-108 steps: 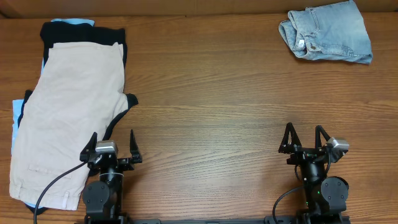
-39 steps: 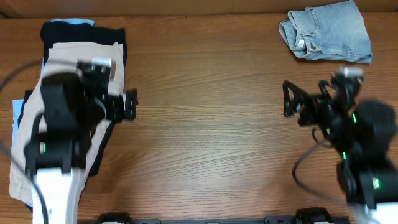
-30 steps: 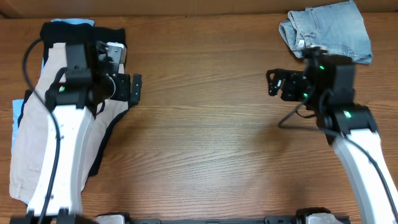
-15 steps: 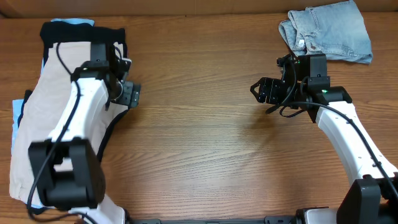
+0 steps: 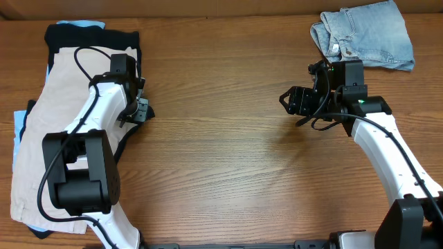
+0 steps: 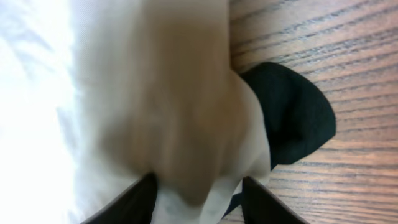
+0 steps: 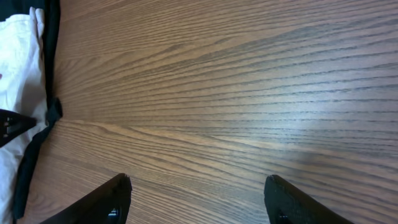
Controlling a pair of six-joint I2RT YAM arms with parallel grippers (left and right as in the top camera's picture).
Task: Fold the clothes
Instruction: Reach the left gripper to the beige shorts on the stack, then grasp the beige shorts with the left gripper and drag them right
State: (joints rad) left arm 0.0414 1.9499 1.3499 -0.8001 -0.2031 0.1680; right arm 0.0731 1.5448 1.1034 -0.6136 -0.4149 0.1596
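Two arms reach over the wooden table (image 5: 221,159) in the overhead view. The left gripper (image 5: 140,110) sits at the right edge of the beige shorts (image 5: 62,117). These lie on the left side of the table, over a black garment (image 5: 97,34) and a pale-blue garment (image 5: 16,135). The right gripper (image 5: 287,101) hangs over bare wood right of centre, well apart from the denim shorts (image 5: 367,31) in the far right corner.

Left wrist view: a bunch of the beige cloth fills the gap between the two fingers (image 6: 134,200) and touches both, so they are closing on the shorts. A black corner pokes out onto the wood beside it.

Right wrist view: its fingers (image 7: 112,200) stand wide apart with nothing between them, only wood grain beneath. Pale cloth with a black edge lies at the left border.
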